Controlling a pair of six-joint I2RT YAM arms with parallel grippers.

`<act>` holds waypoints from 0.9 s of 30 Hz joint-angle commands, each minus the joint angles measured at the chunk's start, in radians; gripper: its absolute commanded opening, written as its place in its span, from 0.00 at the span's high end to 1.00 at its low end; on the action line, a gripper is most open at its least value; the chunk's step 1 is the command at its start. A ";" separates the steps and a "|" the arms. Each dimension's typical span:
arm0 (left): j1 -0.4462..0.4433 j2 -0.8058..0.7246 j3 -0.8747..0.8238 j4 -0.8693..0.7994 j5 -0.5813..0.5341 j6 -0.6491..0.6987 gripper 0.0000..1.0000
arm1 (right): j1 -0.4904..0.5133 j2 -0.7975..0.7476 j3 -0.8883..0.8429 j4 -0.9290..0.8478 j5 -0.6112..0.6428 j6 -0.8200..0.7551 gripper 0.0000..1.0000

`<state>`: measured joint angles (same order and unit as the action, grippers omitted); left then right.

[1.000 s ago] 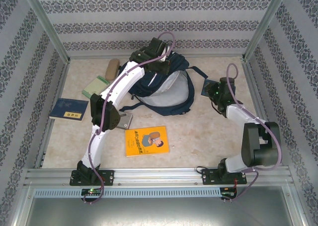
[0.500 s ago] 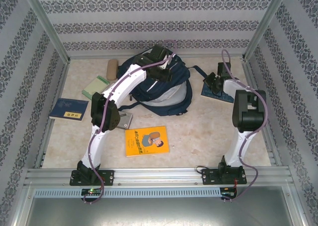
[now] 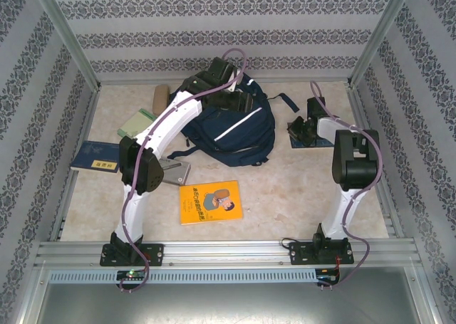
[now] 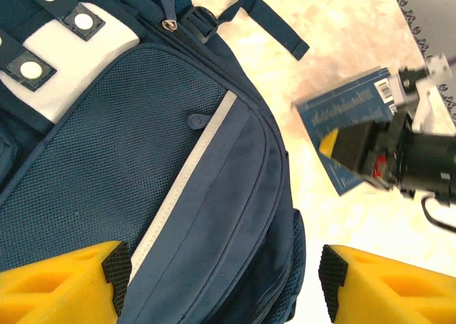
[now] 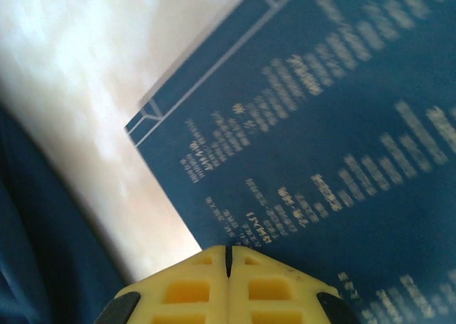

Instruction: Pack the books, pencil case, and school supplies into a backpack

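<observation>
Two grippers: left gripper (image 4: 224,274) hung released over large navy fabric backpack (image 3: 239,132), mid-frame; right gripper (image 5: 228,256) clenched against thin blue book (image 5: 342,124), frame-right. Pickup step, probably; next needed lifting it in.

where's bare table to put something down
Widest bare patch: near right, between the orange book, the backpack and the right arm. A smaller one lies near left, on the near side of the navy book. Crowded: far left, around the pad and left arm.
</observation>
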<state>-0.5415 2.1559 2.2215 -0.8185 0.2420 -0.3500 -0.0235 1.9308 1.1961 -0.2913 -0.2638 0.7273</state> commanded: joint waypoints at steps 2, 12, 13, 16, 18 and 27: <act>-0.008 0.016 -0.001 0.043 0.042 -0.034 0.28 | 0.018 -0.107 -0.145 -0.155 0.006 -0.051 0.99; -0.038 0.093 0.036 0.075 0.104 -0.077 0.29 | 0.009 -0.362 -0.398 -0.225 0.042 -0.105 0.93; -0.042 0.101 0.036 0.082 0.114 -0.089 0.29 | 0.008 -0.382 -0.391 -0.238 0.042 -0.122 0.92; -0.065 0.124 0.037 0.107 0.147 -0.135 0.29 | 0.004 -0.458 -0.363 -0.272 0.065 -0.162 0.85; -0.088 0.142 0.036 0.132 0.172 -0.187 0.29 | -0.007 -0.515 -0.353 -0.268 0.106 -0.163 0.74; -0.187 0.313 0.158 0.188 0.218 -0.301 0.32 | -0.118 -0.510 -0.331 -0.202 0.181 -0.170 0.43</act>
<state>-0.7078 2.4130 2.3146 -0.6643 0.4286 -0.5953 -0.1093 1.3705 0.8413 -0.5045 -0.1047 0.5755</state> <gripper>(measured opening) 0.692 0.589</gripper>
